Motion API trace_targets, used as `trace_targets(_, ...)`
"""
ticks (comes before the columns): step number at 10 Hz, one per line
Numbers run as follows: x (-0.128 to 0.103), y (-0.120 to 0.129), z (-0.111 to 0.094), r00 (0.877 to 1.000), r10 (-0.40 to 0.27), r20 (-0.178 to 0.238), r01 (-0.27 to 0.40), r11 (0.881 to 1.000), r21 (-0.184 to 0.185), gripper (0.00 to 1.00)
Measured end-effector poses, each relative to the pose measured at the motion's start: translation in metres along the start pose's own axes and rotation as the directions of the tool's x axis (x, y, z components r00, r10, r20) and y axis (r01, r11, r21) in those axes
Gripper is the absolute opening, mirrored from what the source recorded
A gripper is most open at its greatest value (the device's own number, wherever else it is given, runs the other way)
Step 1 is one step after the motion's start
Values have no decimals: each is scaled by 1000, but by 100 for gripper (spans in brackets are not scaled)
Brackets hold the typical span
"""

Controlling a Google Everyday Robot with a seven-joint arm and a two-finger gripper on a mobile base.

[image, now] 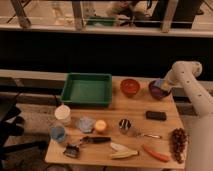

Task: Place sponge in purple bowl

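wooden desk (135, 107) under dim light; gripper (162, 85) hovers over purple bowl (158, 91); fingers opening to release sponge (160, 83); placing step.

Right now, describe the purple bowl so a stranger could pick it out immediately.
On the wooden table, look along the far edge to the right corner. The purple bowl sits there beneath the gripper, right of the orange bowl; it's the darker of the two.

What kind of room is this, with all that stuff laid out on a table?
Probably a test area in an office building, not a home kitchen. A wooden table holds an odd mix: a green tray, bowls, carrot, grapes. Glass partitions run behind. The robot's tool hangs over the purple bowl.
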Motion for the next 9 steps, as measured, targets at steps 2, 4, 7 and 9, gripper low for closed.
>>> trace_targets(2,2,3,-2,1000,1,-5,-1,1000,-5,67)
trace_targets(4,7,8,-4,1000,2,-15,-2,1000,-9,65)
trace_targets(7,5,11,-6,1000,-1,-17,1,1000,-13,67)
trace_targets(9,10,15,-8,1000,2,-28,-3,1000,-16,58)
